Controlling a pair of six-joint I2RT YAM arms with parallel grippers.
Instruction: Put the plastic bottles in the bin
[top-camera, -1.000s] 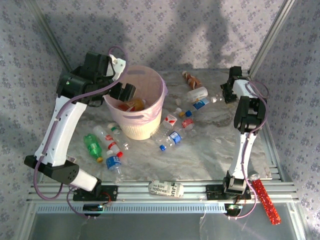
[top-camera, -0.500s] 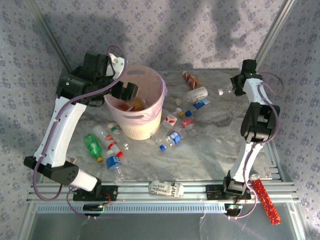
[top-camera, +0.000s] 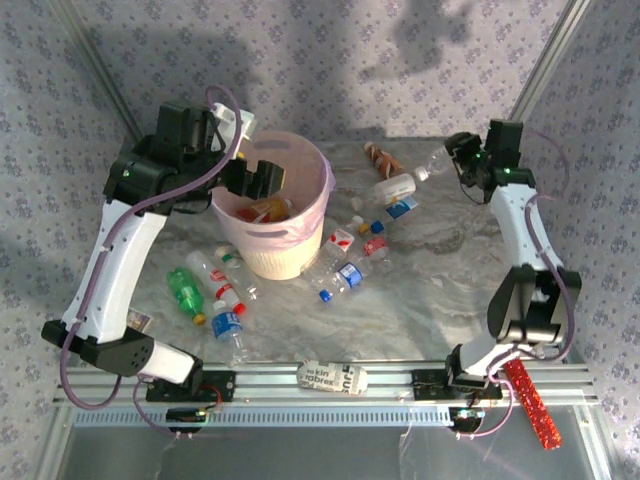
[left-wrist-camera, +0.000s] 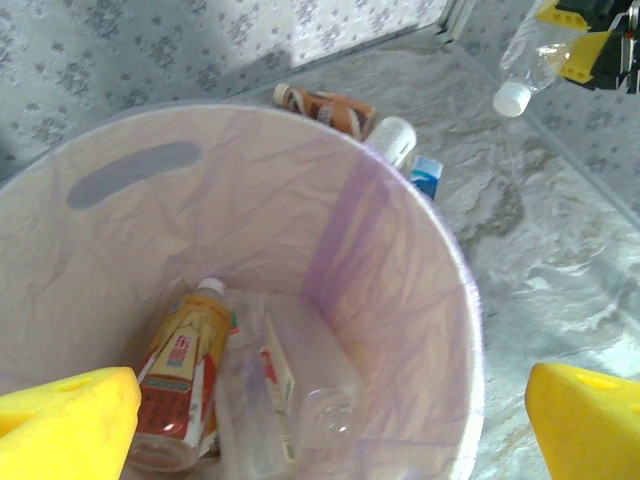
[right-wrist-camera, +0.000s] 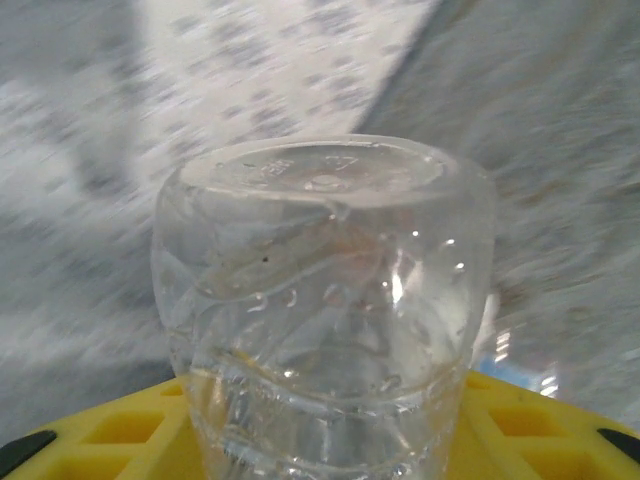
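Nearest, loose bottles (top-camera: 349, 272) lay around the bin (top-camera: 276, 258), with the left gripper (top-camera: 258, 180) spread wide and empty over its mouth. Farther back the right gripper (top-camera: 463, 157) pinched a clear bottle (top-camera: 433, 164) aloft, well apart from the bin. That slick shell might slip on the way over, or the two grippers clash at the rim.

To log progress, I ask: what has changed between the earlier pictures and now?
The right claw closed on a clear bottle lying at the far right of the table and lifted it. The left claw hovers open over the bin, almost unmoved. The other bottles, the green bottle among them, lie as before.
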